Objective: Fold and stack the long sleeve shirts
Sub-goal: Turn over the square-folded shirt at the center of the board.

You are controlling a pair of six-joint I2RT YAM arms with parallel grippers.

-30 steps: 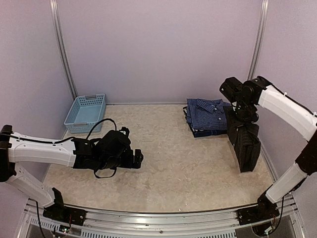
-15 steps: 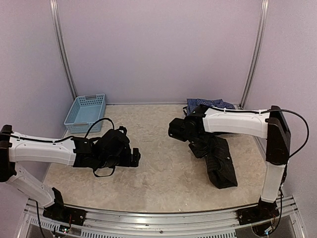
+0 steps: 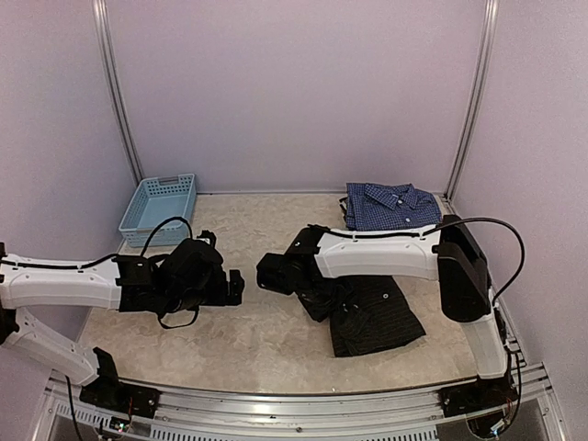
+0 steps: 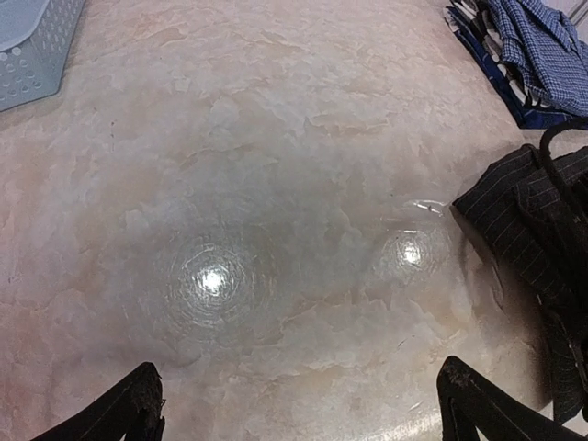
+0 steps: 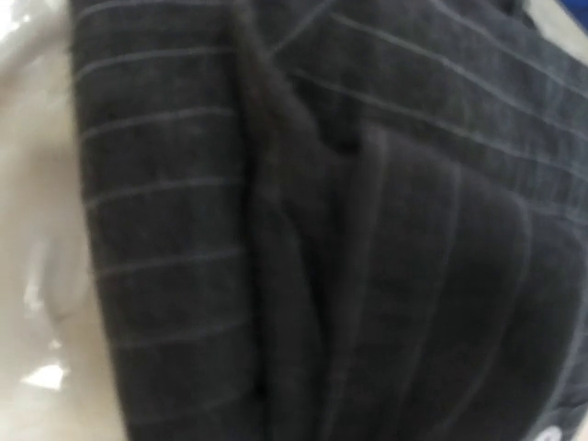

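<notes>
The black pinstriped long sleeve shirt (image 3: 375,317) lies folded on the table, right of centre, and fills the right wrist view (image 5: 303,230). My right gripper (image 3: 315,299) is low over the shirt's left edge. Its fingers are hidden against the dark cloth, and I cannot tell whether it holds the shirt. The blue check shirt (image 3: 392,206) sits folded at the back right. My left gripper (image 3: 235,287) hovers left of centre, open and empty (image 4: 303,413), over bare table. The left wrist view catches the black shirt (image 4: 519,225) at its right edge and the blue shirt (image 4: 542,46) at top right.
A light blue plastic basket (image 3: 159,209) stands at the back left, its corner showing in the left wrist view (image 4: 28,50). The right arm (image 3: 377,255) stretches across the table's middle. Purple walls close in the back and both sides.
The right arm swung from the back right down to the table's centre, carrying the black shirt, which now lies flat. The left arm drew slightly to the left.
</notes>
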